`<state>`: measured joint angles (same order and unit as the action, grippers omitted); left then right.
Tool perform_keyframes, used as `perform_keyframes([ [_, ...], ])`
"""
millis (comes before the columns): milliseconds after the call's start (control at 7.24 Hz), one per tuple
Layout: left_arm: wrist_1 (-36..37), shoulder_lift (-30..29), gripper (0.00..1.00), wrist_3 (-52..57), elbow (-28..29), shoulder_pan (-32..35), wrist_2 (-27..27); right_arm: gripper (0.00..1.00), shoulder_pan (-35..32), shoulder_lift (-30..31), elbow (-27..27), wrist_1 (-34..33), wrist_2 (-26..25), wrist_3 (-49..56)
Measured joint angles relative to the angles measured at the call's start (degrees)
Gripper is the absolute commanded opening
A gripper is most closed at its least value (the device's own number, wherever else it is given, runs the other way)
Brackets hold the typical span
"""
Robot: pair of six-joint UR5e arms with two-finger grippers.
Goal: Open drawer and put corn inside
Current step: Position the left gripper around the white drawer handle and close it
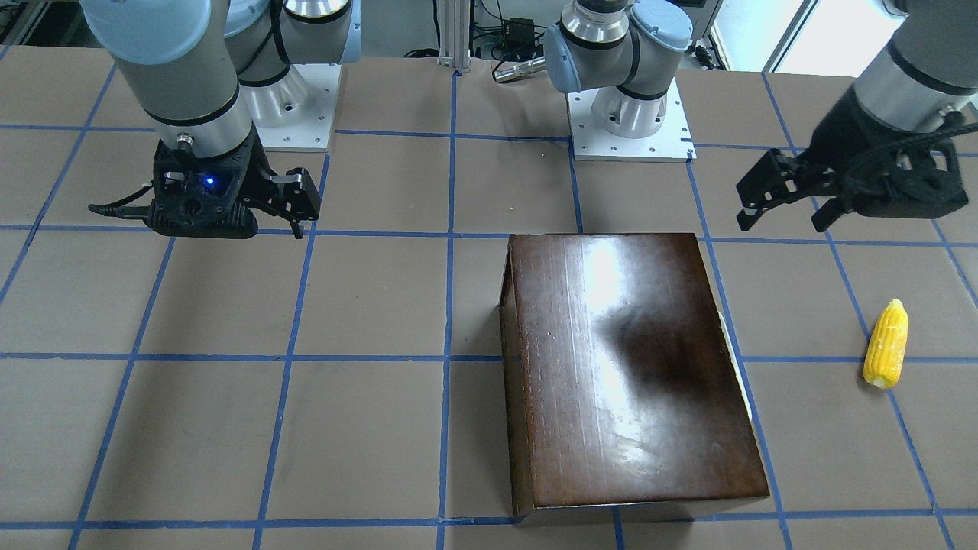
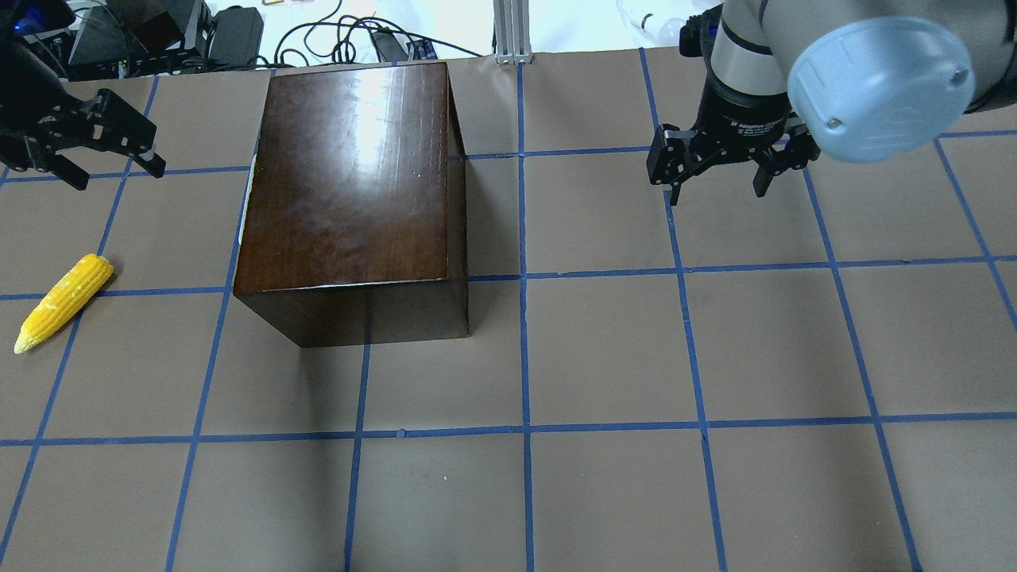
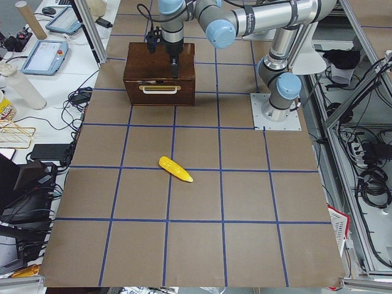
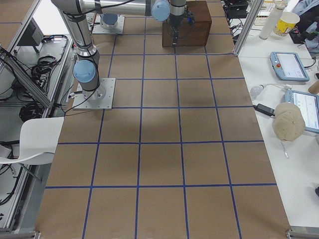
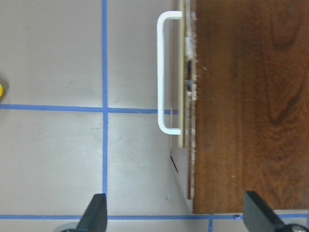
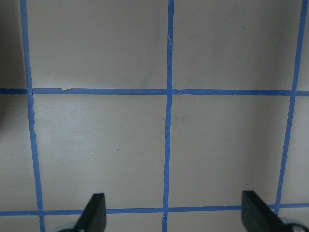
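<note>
The glossy dark-brown box (image 2: 349, 175) stands on the table, also seen in the front view (image 1: 634, 367). Its drawer (image 3: 159, 97) is closed; the front panel carries a pale handle (image 5: 163, 72). The yellow corn (image 2: 63, 302) lies flat on the table, to the left of the box in the overhead view and apart from it; it also shows in the front view (image 1: 886, 344). My left gripper (image 2: 119, 176) is open and empty, hovering off the drawer side of the box, beyond the corn. My right gripper (image 2: 715, 195) is open and empty over bare table, on the box's other side.
The brown table surface (image 2: 604, 357) has a blue tape grid. The arm bases (image 1: 630, 114) stand at the robot's edge. Cables and electronics (image 2: 199, 36) sit beyond the far edge, behind the box.
</note>
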<state>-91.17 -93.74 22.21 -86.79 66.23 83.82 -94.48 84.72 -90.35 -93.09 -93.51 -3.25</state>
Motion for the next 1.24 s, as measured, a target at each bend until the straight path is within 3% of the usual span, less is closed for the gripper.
perform_keyframes([
  [414, 2.12, -4.77, 1.00, 10.10, -0.43, -3.28, -2.84, 1.00, 0.00, 0.01, 0.00, -0.01, 0.00, 0.00],
  [1243, 6.82, -13.52, 1.00, 9.64, -2.42, -3.49, -8.29, 1.00, 0.00, 0.01, 0.00, 0.00, 0.08, 0.00],
])
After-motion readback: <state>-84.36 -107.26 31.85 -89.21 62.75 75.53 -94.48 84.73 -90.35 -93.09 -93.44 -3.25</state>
